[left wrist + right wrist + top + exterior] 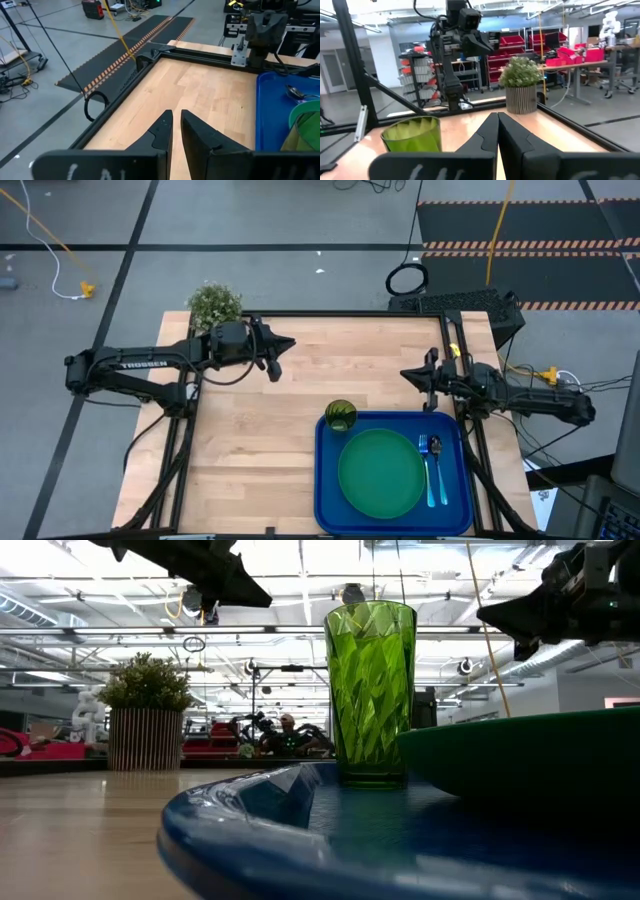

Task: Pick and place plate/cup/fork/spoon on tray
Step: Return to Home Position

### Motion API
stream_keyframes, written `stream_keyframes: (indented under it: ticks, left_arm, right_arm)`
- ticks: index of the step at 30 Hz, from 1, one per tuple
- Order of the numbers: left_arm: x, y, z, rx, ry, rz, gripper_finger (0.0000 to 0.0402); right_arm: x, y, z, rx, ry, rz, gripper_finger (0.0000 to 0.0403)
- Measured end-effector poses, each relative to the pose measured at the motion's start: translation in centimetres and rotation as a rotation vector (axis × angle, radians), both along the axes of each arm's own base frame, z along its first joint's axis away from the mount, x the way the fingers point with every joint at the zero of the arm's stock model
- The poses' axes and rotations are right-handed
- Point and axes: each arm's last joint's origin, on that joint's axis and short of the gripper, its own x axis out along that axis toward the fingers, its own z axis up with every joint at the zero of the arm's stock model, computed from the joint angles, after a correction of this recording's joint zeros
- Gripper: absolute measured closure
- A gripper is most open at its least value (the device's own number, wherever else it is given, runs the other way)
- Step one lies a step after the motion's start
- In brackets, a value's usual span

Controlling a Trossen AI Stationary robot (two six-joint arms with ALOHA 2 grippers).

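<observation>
While nothing hangs from either arm, the scene reads as a tray already loaded, so the relation that matters is how each gripper stands to it.

On the left side of the table, the left gripper (283,350) hovers over bare wood near the far edge, just beside the potted plant (214,304). Its fingers (162,134) are nearly closed with a thin slit between them and grasp nothing. From it the tray lies well apart, toward the near right corner of the table.

Moving right, the cup (341,416) stands upright in the tray's far-left corner, touching the tray floor and just beside the plate (381,472). The plate lies flat in the middle of the tray (325,480). Right of it, the fork (432,470) and spoon (440,468) lie side by side, their long axes running near-to-far, heads toward the far rim.

Farther right, the right gripper (410,374) hangs just beyond the tray's far edge, clenched with its fingers (492,131) pressed together and empty. It is clearly the nearer arm: the cup and utensil heads lie just on the near side of it.

All four items appear to sit inside the rim, so I judge the placing done; any further move is likely a retreat away from the tray.
</observation>
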Motion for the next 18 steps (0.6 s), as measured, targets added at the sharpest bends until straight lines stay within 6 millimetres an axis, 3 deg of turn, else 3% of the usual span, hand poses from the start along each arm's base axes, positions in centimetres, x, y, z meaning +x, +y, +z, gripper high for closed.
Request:
stream_keyframes:
  ticks: [18]
  left_arm:
    - [0.0, 0.0, 0.0, 0.001, 0.002, 0.001, 0.036]
  right_arm:
    - [-1.1, 0.0, -1.2, 0.022, 0.099, -0.018, 0.0403]
